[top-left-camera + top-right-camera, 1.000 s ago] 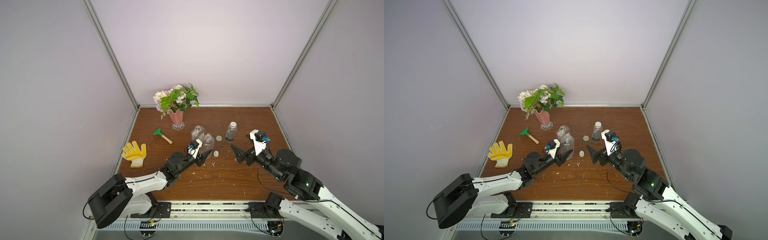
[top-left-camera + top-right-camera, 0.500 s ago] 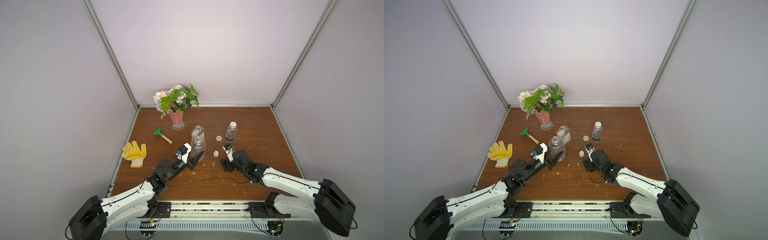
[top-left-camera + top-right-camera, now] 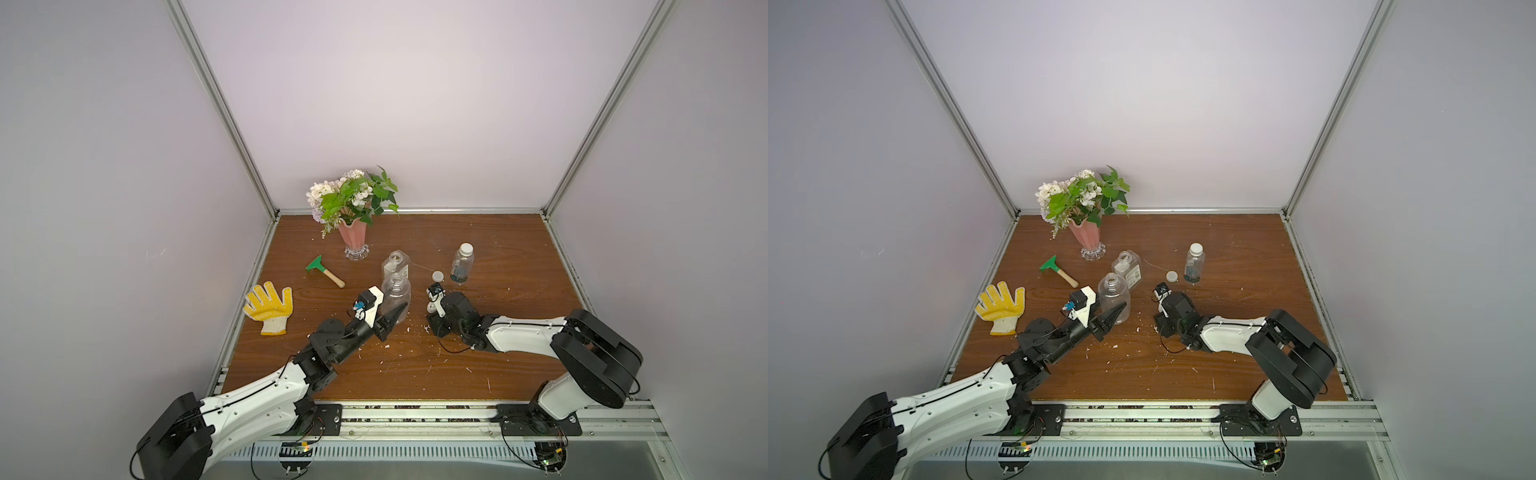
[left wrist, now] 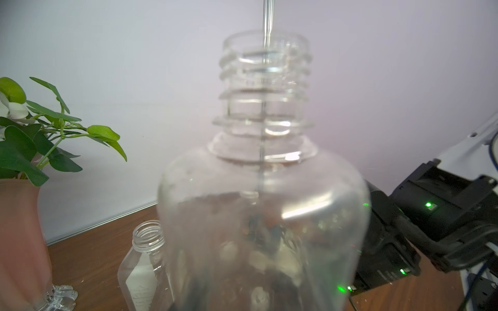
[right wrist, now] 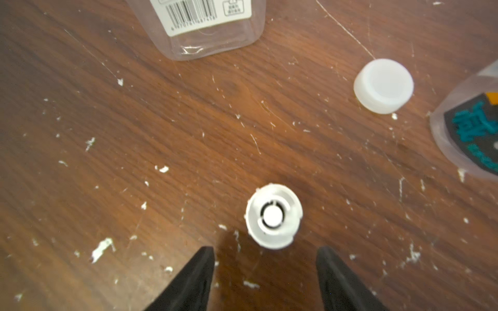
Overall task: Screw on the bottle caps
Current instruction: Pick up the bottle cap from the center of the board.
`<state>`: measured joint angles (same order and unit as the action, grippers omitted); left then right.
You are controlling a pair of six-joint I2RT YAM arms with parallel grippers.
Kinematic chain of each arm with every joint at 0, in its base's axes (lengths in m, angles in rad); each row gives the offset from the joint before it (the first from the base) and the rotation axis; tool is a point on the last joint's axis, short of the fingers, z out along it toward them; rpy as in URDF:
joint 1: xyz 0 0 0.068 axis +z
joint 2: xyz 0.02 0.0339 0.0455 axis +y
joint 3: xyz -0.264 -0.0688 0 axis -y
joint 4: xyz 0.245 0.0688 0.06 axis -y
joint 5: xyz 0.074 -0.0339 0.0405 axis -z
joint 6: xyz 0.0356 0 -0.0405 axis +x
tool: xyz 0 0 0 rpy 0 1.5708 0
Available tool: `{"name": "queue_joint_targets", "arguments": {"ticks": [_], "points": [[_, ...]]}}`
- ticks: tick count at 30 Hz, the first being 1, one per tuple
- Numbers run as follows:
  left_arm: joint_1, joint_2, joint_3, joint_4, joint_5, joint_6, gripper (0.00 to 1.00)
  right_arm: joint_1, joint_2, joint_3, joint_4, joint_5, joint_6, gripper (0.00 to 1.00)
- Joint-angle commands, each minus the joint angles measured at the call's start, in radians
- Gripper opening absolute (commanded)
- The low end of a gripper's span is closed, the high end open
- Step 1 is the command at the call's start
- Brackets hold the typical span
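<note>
The brown wooden desk is carrying everything and is littered with white flecks. The left gripper is clasping the rounded clear plastic bottle low on its body, jaws closed against its sides. It is holding the bottle upright, with the threaded neck standing bare in the left wrist view. The right gripper is pointing down at the desk, jaws parted and gripping nothing.

Just beyond the left gripper's bottle, the square clear bottle with the white barcode label is standing uncapped. Farther out from the right gripper, the slim clear bottle with the dark label is already wearing a white cap. Between that bottle and the right gripper, the flat round white cap is lying alone. The small white ribbed nozzle cap is sitting just ahead of the right gripper's fingertips, in line with the gap but not yet inside it.

The step in hand is likely fetching a cap for the held bottle. Next, the right gripper is probably needing to edge forward until its jaws straddle the nozzle cap. It would then close squarely on the ribbed wall, lift, and set the cap level on the bare neck before turning. Whether this cap fits that neck is not showing here.
</note>
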<state>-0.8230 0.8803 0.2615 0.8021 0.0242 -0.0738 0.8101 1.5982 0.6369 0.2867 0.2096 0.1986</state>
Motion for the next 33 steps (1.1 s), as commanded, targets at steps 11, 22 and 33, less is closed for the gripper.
{"name": "queue_joint_targets", "arguments": {"ticks": [11, 22, 33], "points": [[0.004, -0.004, 0.003, -0.003, -0.007, 0.013, 0.45, -0.016, 0.073, 0.058, 0.067, 0.008, 0.043, 0.44], [0.004, -0.003, 0.003, 0.0, 0.001, 0.012, 0.45, -0.052, 0.117, 0.111, 0.053, -0.018, 0.032, 0.46], [0.005, -0.006, -0.002, 0.001, 0.003, 0.013, 0.45, -0.057, 0.062, 0.113, 0.001, -0.023, 0.026, 0.3]]}}
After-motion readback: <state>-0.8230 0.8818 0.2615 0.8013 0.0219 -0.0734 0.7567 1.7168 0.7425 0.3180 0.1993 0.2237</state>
